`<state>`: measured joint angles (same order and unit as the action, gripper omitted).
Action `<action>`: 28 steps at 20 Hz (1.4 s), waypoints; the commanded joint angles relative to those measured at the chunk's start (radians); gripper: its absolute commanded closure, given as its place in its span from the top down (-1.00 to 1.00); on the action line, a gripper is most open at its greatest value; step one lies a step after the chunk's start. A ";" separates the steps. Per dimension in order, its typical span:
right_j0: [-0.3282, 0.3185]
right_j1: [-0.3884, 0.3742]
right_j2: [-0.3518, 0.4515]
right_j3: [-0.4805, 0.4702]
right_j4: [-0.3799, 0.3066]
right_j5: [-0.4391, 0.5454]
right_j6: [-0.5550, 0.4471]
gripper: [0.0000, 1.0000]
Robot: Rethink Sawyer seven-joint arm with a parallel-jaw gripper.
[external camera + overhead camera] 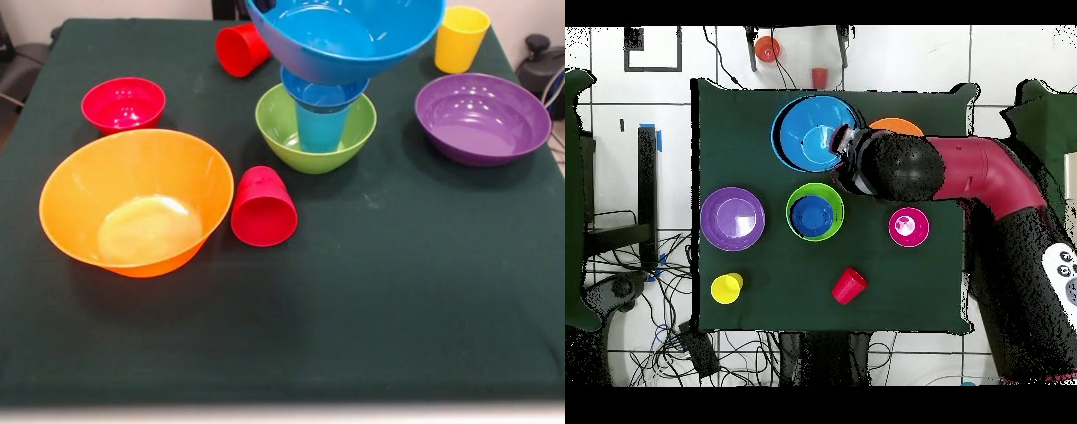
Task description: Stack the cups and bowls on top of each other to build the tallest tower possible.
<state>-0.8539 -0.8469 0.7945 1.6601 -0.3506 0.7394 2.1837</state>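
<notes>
A green bowl (315, 132) stands mid-table with a light blue cup (320, 126) upright in it and a small dark blue bowl (324, 90) on the cup; this tower also shows in the overhead view (812, 214). My gripper (263, 5) (843, 146) is shut on the rim of the medium blue bowl (349, 35) (807, 135) and holds it in the air. In the overhead view this bowl hangs beside the tower, not over it. Two red cups lie on their sides (263, 208) (241, 49). A yellow cup (460, 38) stands upright.
The huge orange-yellow bowl (132, 201) sits at the front left, and the small red bowl (123, 102) behind it. The wide purple bowl (481, 117) sits at the right. My arm (980, 182) reaches across the table's right side in the overhead view and hides most of the orange bowl (896, 126).
</notes>
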 commanded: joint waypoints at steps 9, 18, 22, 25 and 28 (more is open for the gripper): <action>0.014 -0.028 -0.085 0.129 -0.093 0.061 -0.093 -1.00; 0.032 -0.036 -0.076 0.172 -0.108 0.026 -0.101 -1.00; 0.040 -0.024 -0.083 0.153 -0.115 0.028 -0.097 -1.00; 0.046 -0.014 -0.090 0.147 -0.125 0.027 -0.097 -1.00; 0.060 -0.007 -0.100 0.139 -0.135 0.025 -0.090 -1.00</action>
<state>-0.8493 -0.8846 0.7543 1.7625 -0.3834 0.7392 2.1837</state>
